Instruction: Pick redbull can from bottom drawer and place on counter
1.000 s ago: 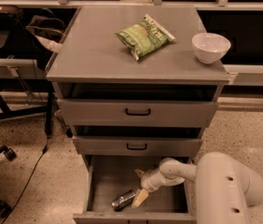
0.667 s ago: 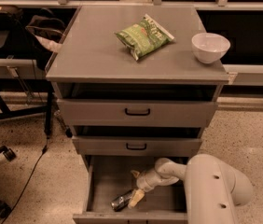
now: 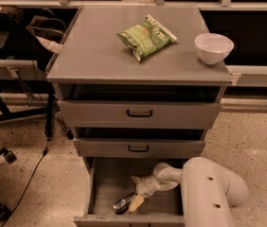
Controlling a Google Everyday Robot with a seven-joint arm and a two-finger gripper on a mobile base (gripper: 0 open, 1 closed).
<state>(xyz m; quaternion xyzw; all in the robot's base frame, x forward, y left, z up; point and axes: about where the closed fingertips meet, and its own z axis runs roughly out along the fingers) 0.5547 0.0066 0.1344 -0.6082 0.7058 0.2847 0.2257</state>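
Camera view.
- Redbull can (image 3: 122, 204): lies on its side on the floor of the bottom drawer (image 3: 106, 183), near the front edge. Not lifted.
- Bottom drawer: pulled open.
- Counter (image 3: 95, 56): bears a green snack bag (image 3: 146, 37) and, at the right edge, a white bowl (image 3: 214, 47). No can there.
- Gripper (image 3: 134, 191): inside the bottom drawer, fingers (image 3: 136, 203) spread. The lower one is touching or just beside the can's end. Nothing is pinched.
- Progress: reach done. Grasp, lift and placing remain.

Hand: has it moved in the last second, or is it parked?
Yes. The hand has edged left inside the bottom drawer, toward its left wall and the redbull can. The can has stayed put near the drawer's front.
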